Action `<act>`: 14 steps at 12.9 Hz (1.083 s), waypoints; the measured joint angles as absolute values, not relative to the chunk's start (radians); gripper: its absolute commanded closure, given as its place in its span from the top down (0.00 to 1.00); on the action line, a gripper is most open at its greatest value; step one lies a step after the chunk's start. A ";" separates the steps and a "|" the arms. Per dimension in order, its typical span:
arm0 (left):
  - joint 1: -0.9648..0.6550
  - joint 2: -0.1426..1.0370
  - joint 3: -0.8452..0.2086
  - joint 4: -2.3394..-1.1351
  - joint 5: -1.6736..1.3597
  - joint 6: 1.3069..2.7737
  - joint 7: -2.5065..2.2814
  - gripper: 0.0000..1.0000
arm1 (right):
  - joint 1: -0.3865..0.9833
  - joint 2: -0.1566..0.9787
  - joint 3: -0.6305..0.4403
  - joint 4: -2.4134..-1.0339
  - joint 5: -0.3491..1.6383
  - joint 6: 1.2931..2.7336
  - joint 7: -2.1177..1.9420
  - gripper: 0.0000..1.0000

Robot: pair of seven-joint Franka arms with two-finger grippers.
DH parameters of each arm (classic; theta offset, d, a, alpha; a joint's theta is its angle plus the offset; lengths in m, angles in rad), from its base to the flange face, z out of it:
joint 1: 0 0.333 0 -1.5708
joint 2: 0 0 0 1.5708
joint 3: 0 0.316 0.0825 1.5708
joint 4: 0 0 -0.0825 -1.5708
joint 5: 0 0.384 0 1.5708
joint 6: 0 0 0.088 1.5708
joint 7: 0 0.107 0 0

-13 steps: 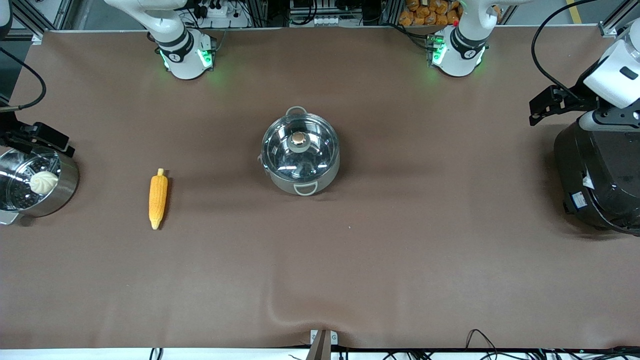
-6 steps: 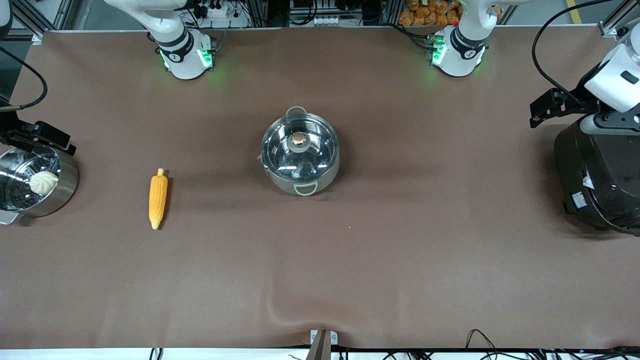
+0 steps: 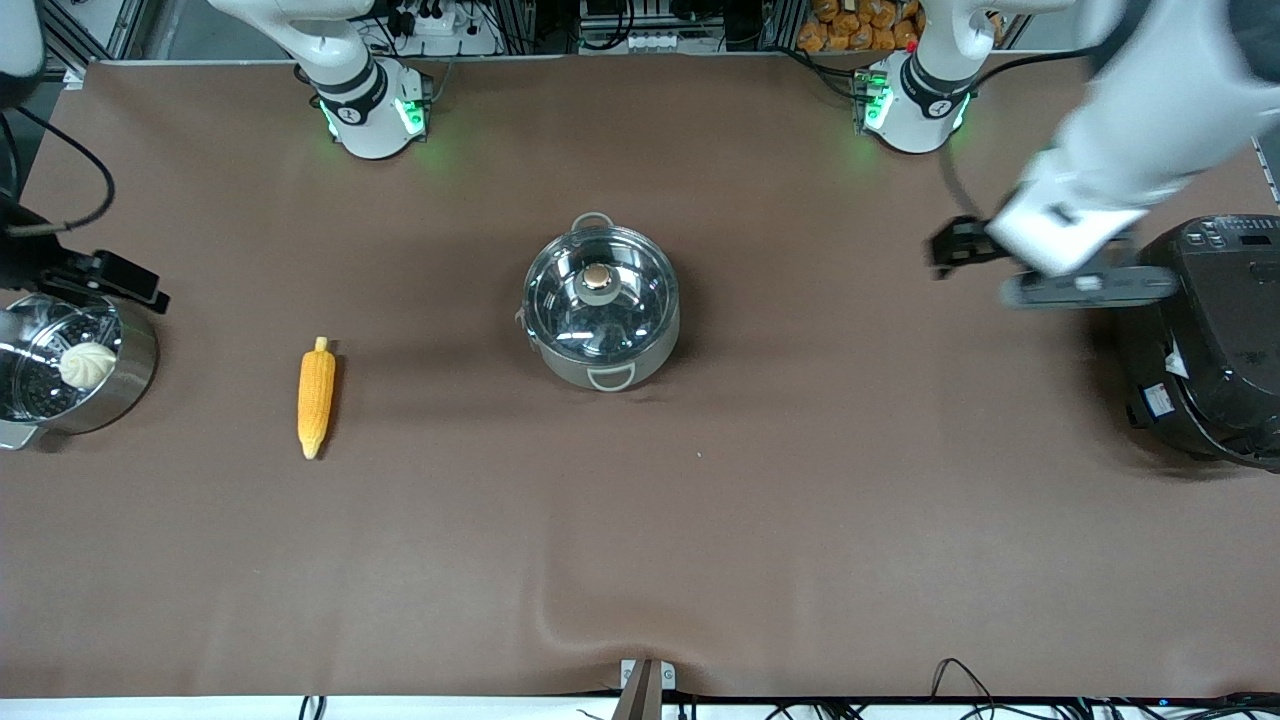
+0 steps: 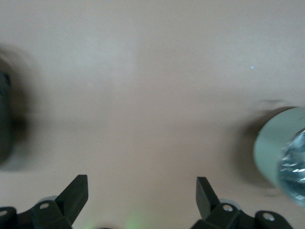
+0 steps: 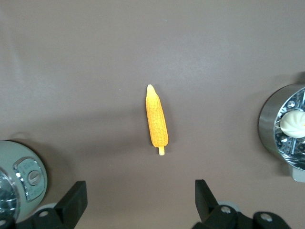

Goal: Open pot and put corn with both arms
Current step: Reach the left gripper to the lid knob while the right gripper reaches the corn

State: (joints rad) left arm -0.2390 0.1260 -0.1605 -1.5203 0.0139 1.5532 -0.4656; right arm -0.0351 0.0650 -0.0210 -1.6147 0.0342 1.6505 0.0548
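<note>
Jaws of both grippers spread wide, empty. Left gripper (image 4: pixel 142 196) over bare table between rice cooker (image 3: pixel 1205 340) and lidded pot (image 3: pixel 602 305) at mid-table. Right gripper (image 5: pixel 141 200) above steamer (image 3: pixel 70 370); corn (image 3: pixel 316 397) (lengthwise toward camera) nearer it.

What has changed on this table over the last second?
The left gripper has swung from above the black rice cooker out over bare table toward the pot, fingers open. The right gripper, also open, edged slightly toward the corn from the steamer pot. Nothing was grasped; pot, lid and corn stayed put.
</note>
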 measured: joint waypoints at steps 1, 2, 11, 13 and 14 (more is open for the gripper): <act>-0.293 0.156 -0.165 -1.508 0.014 1.566 -0.548 1.00 | -0.035 0.066 -0.021 -1.657 0.034 1.696 0.055 1.00; -0.344 0.188 -0.167 -1.494 0.014 1.589 -0.610 1.00 | -0.035 0.069 -0.020 -1.705 0.034 1.752 0.055 1.00; -0.659 0.474 -0.164 -1.384 0.014 1.883 -0.978 0.95 | -0.033 0.167 -0.006 -2.154 0.033 2.417 -0.029 1.00; -0.709 0.527 -0.163 -1.360 0.014 1.937 -1.075 0.91 | -0.036 0.208 -0.008 -2.162 0.033 2.473 -0.065 1.00; -0.732 0.550 -0.163 -1.356 0.014 1.956 -1.123 0.91 | -0.041 0.232 -0.009 -2.165 0.033 2.503 -0.085 1.00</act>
